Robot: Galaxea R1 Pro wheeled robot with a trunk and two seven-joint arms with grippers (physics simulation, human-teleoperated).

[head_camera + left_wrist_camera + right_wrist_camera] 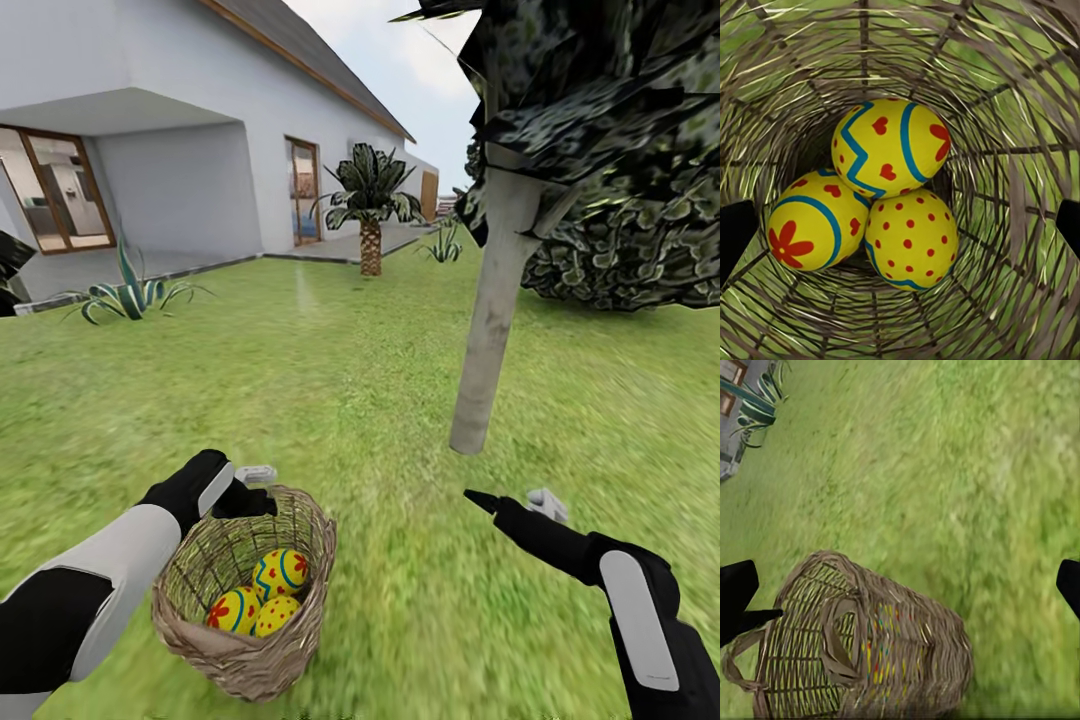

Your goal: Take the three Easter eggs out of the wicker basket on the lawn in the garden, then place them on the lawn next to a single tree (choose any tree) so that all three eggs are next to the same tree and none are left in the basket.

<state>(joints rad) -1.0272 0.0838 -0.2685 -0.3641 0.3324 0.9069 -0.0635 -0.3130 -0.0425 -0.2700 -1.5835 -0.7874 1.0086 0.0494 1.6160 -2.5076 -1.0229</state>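
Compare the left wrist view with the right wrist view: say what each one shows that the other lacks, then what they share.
Left wrist view alone: the inside of the wicker basket, with the three Easter eggs plainly visible, clustered and touching.

Right wrist view alone: the basket's outer wall with a loop handle, open lawn beyond it, and a spiky striped plant at the edge of the grass.

Both: the same basket, grass, and dark fingertips set wide apart at the frame edges.

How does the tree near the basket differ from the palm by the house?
The tree has a smooth, pale grey, slightly leaning trunk; the palm has a scaly brown, upright one. The tree carries dark angular leaves; the palm spreads green fronds. The tree stands closer to the wicker basket. Both grow on the lawn.
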